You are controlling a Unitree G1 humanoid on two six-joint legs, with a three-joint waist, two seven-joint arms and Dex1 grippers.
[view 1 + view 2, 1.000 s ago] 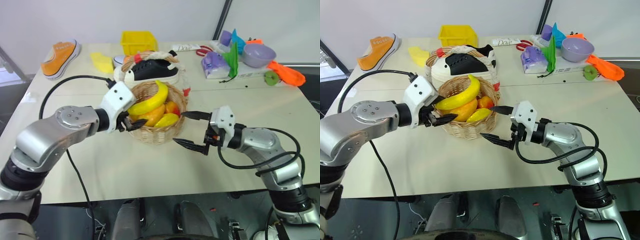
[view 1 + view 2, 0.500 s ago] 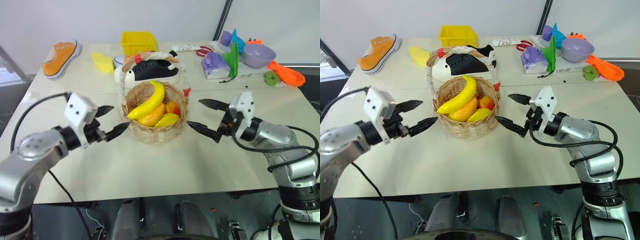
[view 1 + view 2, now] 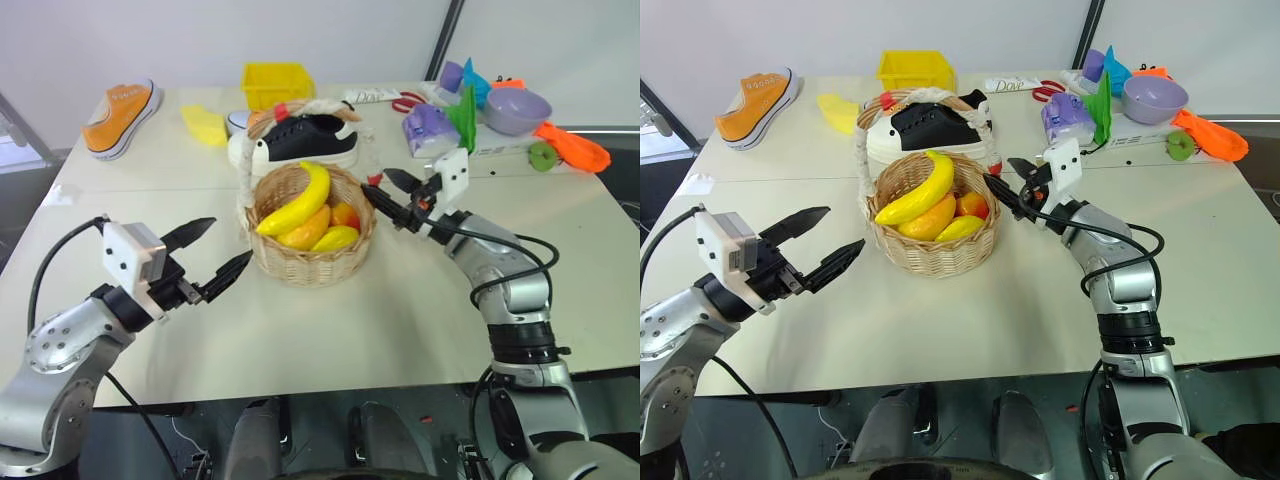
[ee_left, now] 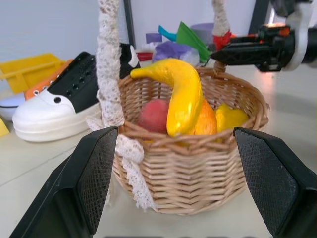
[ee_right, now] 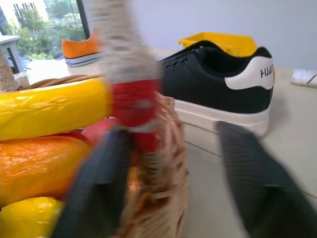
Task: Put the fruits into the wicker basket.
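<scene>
the basket (image 3: 312, 250) sits mid-table, in front of a black shoe (image 3: 300, 140). the banana (image 3: 300, 198) lies across the top of its load, with the mango (image 3: 305, 232) under it and a further yellow piece and a red one beside them. no banana or mango lies loose on the table, so the placing step reads as complete.

change over the last second: the left gripper (image 3: 212, 255) was at the basket's left rim beside the fruit and has withdrawn to the near left. it now hovers apart from the basket, jaws wide apart and empty. the right gripper (image 3: 392, 198) has moved from the near right side of the basket up to the right rim, at the foot of the handle (image 5: 132, 74). its jaws have narrowed from wide open; in the right wrist view they straddle the handle's red band (image 5: 136, 106). whether they are clamped on it cannot be told.

judgement: the right arm appears to be securing or steadying the basket by its handle, not fetching fruit.
</scene>
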